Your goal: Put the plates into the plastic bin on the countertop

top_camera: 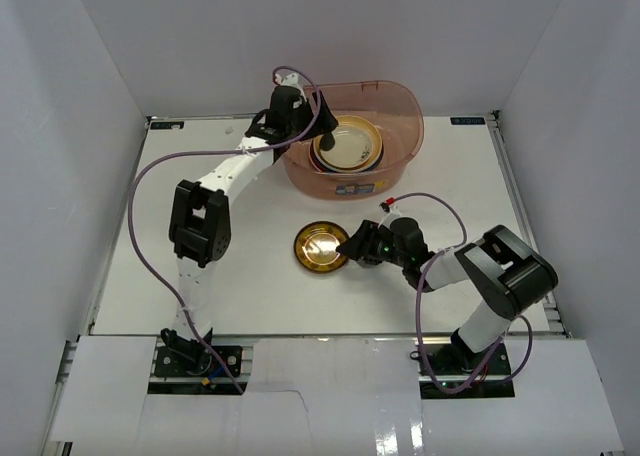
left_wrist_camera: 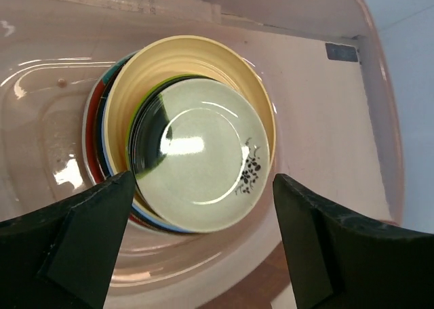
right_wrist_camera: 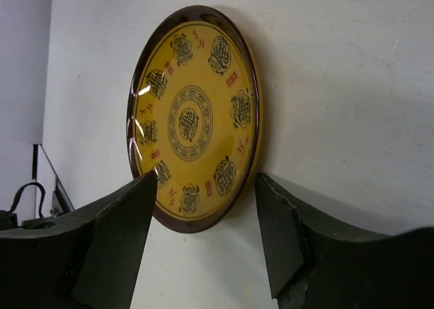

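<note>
The pinkish plastic bin [top_camera: 400, 111] stands at the back of the white countertop [top_camera: 240, 296] and holds a stack of plates [top_camera: 347, 144]. In the left wrist view a cream plate with a small dark flower mark [left_wrist_camera: 203, 153] lies on top of a tan plate [left_wrist_camera: 149, 58] and other coloured ones. My left gripper [left_wrist_camera: 203, 248] is open and empty, just above the stack inside the bin [left_wrist_camera: 325, 119]. A gold patterned plate [top_camera: 320, 246] lies flat on the countertop. My right gripper [right_wrist_camera: 207, 217] is open, its fingers either side of the gold plate's [right_wrist_camera: 193, 116] near rim, not closed on it.
White walls enclose the countertop on three sides. Purple cables loop from both arms over the table. The bin has a small label [top_camera: 362, 188] on its near side.
</note>
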Available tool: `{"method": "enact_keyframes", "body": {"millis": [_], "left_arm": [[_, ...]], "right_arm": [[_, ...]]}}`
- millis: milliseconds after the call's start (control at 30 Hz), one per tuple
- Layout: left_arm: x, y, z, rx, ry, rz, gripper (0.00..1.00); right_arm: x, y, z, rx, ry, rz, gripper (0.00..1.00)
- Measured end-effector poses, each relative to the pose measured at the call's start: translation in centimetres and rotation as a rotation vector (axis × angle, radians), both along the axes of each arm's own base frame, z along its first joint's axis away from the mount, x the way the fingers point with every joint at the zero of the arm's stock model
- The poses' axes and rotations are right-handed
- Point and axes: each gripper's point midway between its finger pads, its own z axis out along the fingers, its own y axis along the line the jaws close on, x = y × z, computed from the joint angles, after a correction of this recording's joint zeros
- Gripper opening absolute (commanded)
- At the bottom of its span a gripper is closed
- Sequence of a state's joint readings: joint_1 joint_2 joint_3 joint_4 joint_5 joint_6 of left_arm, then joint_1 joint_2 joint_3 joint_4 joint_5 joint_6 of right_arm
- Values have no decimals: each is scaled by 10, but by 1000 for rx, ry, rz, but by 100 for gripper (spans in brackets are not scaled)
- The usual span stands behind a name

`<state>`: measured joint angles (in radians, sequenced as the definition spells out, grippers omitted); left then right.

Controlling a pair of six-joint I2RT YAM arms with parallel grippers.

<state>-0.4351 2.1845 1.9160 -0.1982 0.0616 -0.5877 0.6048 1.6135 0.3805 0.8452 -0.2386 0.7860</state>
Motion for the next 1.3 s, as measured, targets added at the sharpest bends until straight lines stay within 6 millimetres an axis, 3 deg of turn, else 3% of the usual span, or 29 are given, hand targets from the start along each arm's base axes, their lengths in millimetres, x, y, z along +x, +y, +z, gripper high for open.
{"method": "enact_keyframes", "body": {"millis": [100,133,233,300,433,533,667,733,833,900,967,1067,1167,1233,1300], "left_arm": [[-17,8,29,5,-40,-16,97],[-29,13,39,6,-46,-21,97],[-83,37,82,-9,-107,-37,98],[-133,60,114,-25,-181,-46,98],[-227,110,158,-40,-344,-27,98],[-274,146,151,-14,-409,33,98],[-308,178,89,77,-328,88,98],[-319,190,55,129,-264,108,98],[-324,198,41,159,-231,129,98],[-324,198,42,162,-237,130,98],[-322,197,40,170,-232,121,98],[-321,192,34,182,-212,95,98],[-322,191,33,185,-211,84,98],[-323,192,37,181,-225,85,98],[-324,193,40,178,-238,86,98]], "right_arm": [[6,5,-5,10,23,-16,35],[6,5,-9,11,39,-23,19],[5,4,-16,22,82,-46,8],[-1,3,-14,33,91,-37,8],[-20,-5,2,21,59,6,8],[-25,-10,39,16,-36,40,8],[-10,-10,121,39,-241,46,8],[14,-11,172,57,-343,22,8],[65,-19,224,61,-430,-48,8],[105,-26,245,47,-458,-101,8],[146,-32,251,21,-462,-148,9],[202,-38,242,-25,-439,-199,12],[246,-42,208,-90,-362,-223,14],[267,-42,180,-134,-309,-232,19],[277,-44,153,-168,-251,-238,30]]}}
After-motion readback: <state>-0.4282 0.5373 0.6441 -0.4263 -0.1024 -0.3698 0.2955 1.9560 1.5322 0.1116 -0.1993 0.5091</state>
